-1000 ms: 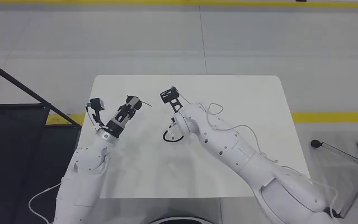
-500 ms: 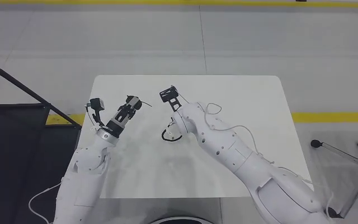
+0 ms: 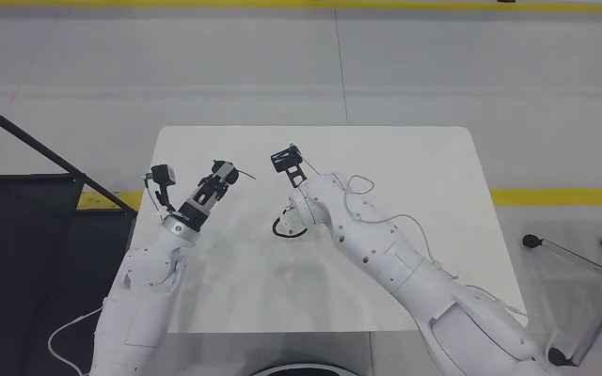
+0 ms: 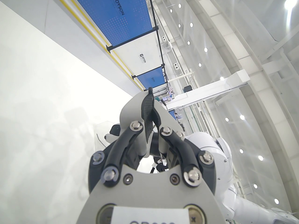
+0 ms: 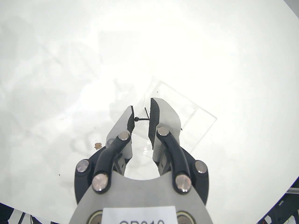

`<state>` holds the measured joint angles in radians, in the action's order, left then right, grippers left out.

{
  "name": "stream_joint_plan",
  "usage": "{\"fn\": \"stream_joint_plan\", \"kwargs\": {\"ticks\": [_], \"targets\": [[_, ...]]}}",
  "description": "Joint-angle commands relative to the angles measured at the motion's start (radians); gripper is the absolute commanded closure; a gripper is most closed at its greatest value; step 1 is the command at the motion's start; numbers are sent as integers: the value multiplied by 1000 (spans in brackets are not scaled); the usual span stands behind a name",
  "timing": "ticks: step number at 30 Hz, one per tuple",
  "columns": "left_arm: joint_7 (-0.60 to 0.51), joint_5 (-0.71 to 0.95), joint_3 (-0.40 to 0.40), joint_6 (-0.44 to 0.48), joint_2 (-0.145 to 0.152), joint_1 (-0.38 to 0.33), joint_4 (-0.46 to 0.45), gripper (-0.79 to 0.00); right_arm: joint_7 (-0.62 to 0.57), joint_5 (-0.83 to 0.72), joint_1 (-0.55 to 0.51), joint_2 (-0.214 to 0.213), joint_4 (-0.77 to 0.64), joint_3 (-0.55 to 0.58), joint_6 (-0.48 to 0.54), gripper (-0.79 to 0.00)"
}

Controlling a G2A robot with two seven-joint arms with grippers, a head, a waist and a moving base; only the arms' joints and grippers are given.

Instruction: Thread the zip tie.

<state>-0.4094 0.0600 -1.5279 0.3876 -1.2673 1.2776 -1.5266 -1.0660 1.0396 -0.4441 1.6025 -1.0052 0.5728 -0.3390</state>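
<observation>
Left gripper (image 4: 149, 100) inspected first: its fingers are pressed together, raised over the left part of the white rectangular table (image 3: 404, 169). I judge them clamped on the thin black plastic zip tie (image 3: 243, 172), whose free tail sticks out from the fingertips towards the table's middle.

Right gripper (image 5: 141, 108) points down at the table near its centre. The pads stand a little apart, and a fine black strand with a small knob (image 5: 142, 118) crosses the gap. I cannot tell whether the pads touch it or it lies beneath, nor whether it belongs to the same tie. A clear rectangular plastic sheet (image 5: 186, 120) lies flat on the table just past the fingertips.

Handling assessment: the tie should be very light, slick and springy, and the unsupported tail will likely droop or flick under any push. I would take the tail close behind its tip and grip the other end right at the head, so both stay steady for threading.
</observation>
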Motion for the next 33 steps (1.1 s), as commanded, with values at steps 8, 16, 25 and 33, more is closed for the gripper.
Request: {"fn": "stream_joint_plan", "kwargs": {"ticks": [8,16,25,33], "targets": [[0,0,0,0,0,0,0,0,-6,40,-23,4,-28,31,-4,0],[0,0,0,0,0,0,0,0,-45,128,-72,-9,-125,65,-34,0],[0,0,0,0,0,0,0,0,-68,174,-114,-16,-162,107,-2,0],[0,0,0,0,0,0,0,0,-62,186,-125,-8,-148,129,19,0]]}}
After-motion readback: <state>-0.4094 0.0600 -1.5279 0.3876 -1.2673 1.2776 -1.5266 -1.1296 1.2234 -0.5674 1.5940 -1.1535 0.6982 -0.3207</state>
